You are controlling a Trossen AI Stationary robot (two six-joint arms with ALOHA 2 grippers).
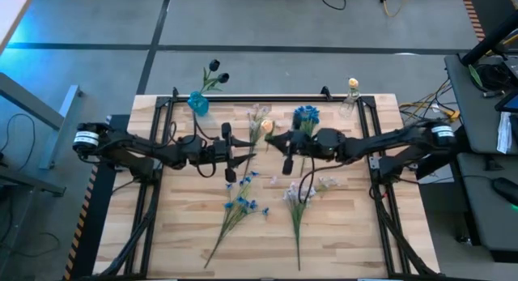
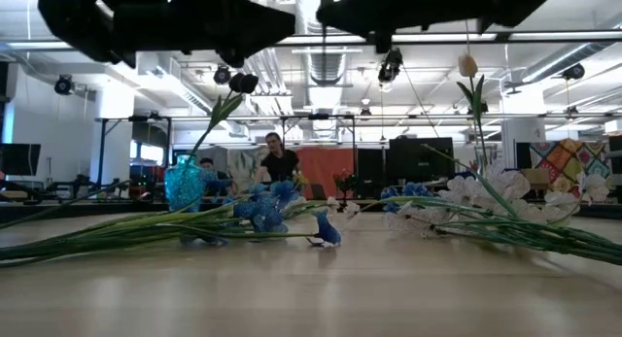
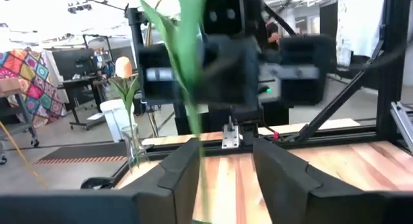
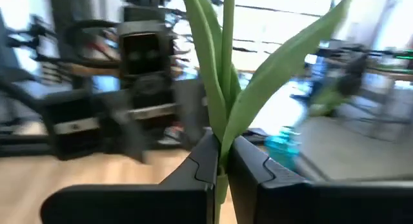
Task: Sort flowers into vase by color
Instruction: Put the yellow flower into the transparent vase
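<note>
My right gripper (image 1: 285,151) (image 4: 222,166) is above the table's middle, shut on a green tulip stem with broad leaves (image 4: 227,88). A peach bud (image 1: 266,127) shows just beyond it. My left gripper (image 1: 235,157) (image 3: 226,169) faces it from the left, open. The same stem (image 3: 192,88) passes between its fingers, close to one of them. A blue sprig (image 1: 243,202) and a white-lilac sprig (image 1: 301,192) lie flat on the table. A blue blossom (image 1: 306,115) shows by the right arm. My right gripper pinches the tulip stem just below its leaves (image 4: 224,139) between its two fingers. The fingers lie across the stem, coming from the table's right. The stem stands upright in the wrist view, with its leaves fanning out beyond the fingers and its lower end hidden.
A blue vase (image 1: 198,103) (image 2: 183,186) with dark blossoms stands at the far left edge. A clear vase (image 1: 350,103) (image 3: 132,143) with a peach tulip stands at the far right edge. A black frame rims the table. People are in the room beyond.
</note>
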